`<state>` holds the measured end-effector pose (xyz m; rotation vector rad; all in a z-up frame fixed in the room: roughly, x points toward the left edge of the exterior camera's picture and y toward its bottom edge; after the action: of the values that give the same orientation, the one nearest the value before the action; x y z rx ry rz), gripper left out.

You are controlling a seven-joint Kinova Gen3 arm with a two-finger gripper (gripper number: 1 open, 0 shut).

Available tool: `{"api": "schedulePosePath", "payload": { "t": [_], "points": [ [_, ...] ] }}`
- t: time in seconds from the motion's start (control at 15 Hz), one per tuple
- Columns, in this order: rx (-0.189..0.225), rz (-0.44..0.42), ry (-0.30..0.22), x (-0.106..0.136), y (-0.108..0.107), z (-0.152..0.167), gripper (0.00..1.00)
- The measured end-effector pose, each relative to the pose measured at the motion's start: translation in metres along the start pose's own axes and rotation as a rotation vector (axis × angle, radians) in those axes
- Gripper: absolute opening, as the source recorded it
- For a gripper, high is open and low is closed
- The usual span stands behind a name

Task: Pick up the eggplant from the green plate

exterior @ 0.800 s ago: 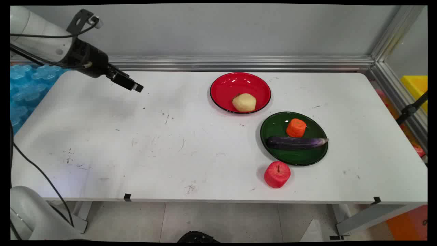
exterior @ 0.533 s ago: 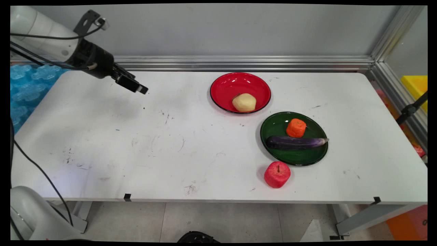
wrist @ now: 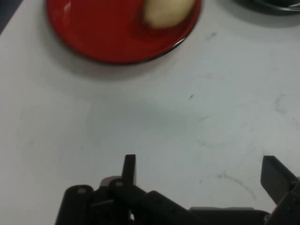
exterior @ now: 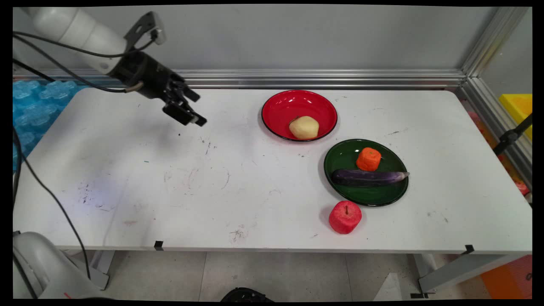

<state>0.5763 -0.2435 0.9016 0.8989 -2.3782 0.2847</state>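
My gripper [exterior: 192, 109] hangs above the table's back left part, open and empty, pointing toward the red plate [exterior: 280, 106]. In the hand view the gripper [wrist: 199, 171] shows two spread fingers over bare white table, with the red plate [wrist: 98, 35] and a pale yellow potato [wrist: 166, 11] at the top edge. The potato [exterior: 304, 127] lies on the red plate's near side. A green plate [exterior: 374, 195] to the right carries an orange carrot piece [exterior: 368, 159] and a purple eggplant [exterior: 367, 177]. A red apple [exterior: 345, 216] stands on the table just in front of the green plate.
The white table [exterior: 170, 191] is scuffed with dark marks. An aluminium rail [exterior: 318, 78] runs along the back edge and down the right side. Blue padding [exterior: 29, 110] lies off the left edge. Black cables [exterior: 46, 199] hang at the left.
The gripper has swung right and slightly down toward the red plate, and its fingers now stand spread apart. Nothing on the table has moved.
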Motion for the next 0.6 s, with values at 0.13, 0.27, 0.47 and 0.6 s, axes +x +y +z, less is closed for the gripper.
{"api": "schedulePosePath", "payload": {
  "t": [0.13,0.27,0.47,0.6],
  "points": [
    [-0.029,0.093,0.007,0.02,0.006,0.01,1.0],
    [-0.05,0.16,0.012,0.036,0.01,0.019,1.0],
    [-0.088,0.273,0.029,0.07,0.016,0.04,1.0],
    [-0.105,0.327,0.042,0.091,0.02,0.055,1.0]
  ]
}}
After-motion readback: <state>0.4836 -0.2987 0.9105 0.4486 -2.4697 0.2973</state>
